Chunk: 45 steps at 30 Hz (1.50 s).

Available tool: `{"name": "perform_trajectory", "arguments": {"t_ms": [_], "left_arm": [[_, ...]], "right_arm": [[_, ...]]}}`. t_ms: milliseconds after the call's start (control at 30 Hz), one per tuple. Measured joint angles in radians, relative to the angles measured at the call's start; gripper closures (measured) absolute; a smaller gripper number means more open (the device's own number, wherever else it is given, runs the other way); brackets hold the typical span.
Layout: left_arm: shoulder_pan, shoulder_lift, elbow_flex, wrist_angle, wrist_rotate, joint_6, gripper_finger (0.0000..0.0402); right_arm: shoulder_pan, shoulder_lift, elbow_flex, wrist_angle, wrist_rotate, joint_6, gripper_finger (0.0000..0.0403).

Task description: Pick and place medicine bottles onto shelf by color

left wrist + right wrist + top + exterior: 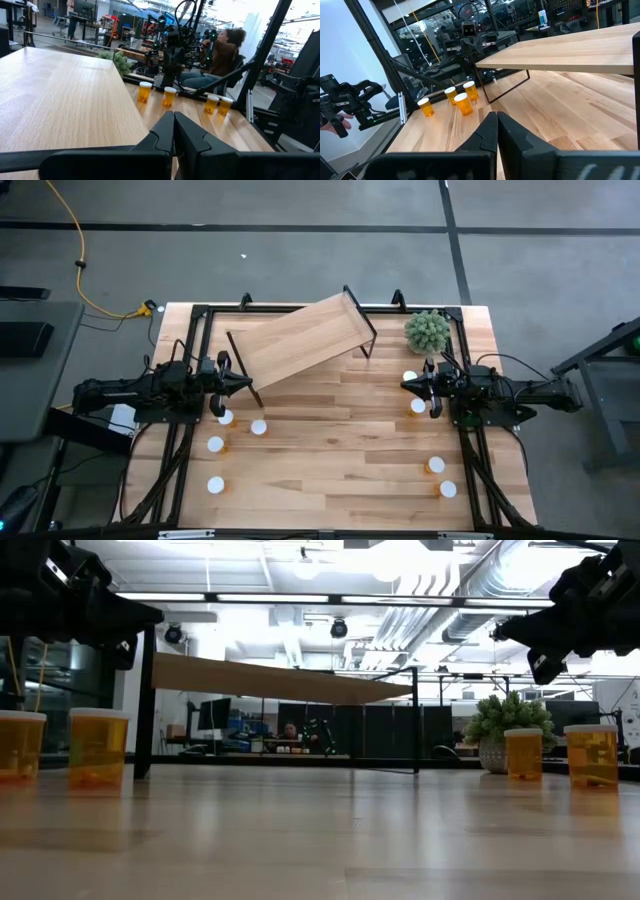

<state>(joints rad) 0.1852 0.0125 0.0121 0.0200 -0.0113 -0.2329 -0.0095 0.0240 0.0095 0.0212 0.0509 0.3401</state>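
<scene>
Left gripper (246, 385): hanging over the left side of the surface (340, 480), just off the near-left corner of the shelf. Its fingers (165, 132) are pressed tight together with nothing between them.

Right gripper (405, 386): over the right side of the surface, pointing in toward the middle. Same deal, fingers (490, 132) pressed together and empty.

Shelf (300, 340): sitting toward the back of the surface, turned at an angle so its right end is further back than its left. Light wood plank on thin black legs, and no bottles on top that I can see.

Bottles, left bunch (226, 417): four orange ones with white caps on the left half. Two are just below the left gripper, side by side, and two more sit closer to the front edge. All standing upright.

Bottles, right bunch (418, 406): four on the right half too. Two are right by the right gripper, one either side of it, and two sit close together near the front-right corner.

Plant (427, 331): fuzzy green thing at the back right, just beside the shelf's right end.

Background: a person (222, 52) is seated beyond the far side in the left wrist view.
</scene>
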Motion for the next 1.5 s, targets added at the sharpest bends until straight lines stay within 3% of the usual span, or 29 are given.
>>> {"name": "perform_trajectory", "arguments": {"t_ms": [1000, 1133, 1267, 1400, 1500], "left_arm": [[0.000, 0.000, 0.000, 0.000, 0.000, 0.000, 0.0398], [0.000, 0.000, 0.000, 0.000, 0.000, 0.000, 0.0398], [0.000, 0.000, 0.000, 0.000, 0.000, 0.000, 0.0398], [0.000, 0.000, 0.000, 0.000, 0.000, 0.000, 0.0398], [0.000, 0.000, 0.000, 0.000, 0.000, 0.000, 0.0398]], "right_arm": [[0.000, 0.000, 0.000, 0.000, 0.000, -0.001, 0.0403], [-0.004, 0.003, 0.000, 0.018, 0.069, -0.154, 0.0403], [-0.004, 0.002, 0.000, 0.248, 0.143, -0.025, 0.0403], [-0.004, 0.003, 0.000, 0.547, 0.304, 0.127, 0.0403], [-0.004, 0.016, 0.036, 0.659, 0.328, 0.144, 0.0403]]}}
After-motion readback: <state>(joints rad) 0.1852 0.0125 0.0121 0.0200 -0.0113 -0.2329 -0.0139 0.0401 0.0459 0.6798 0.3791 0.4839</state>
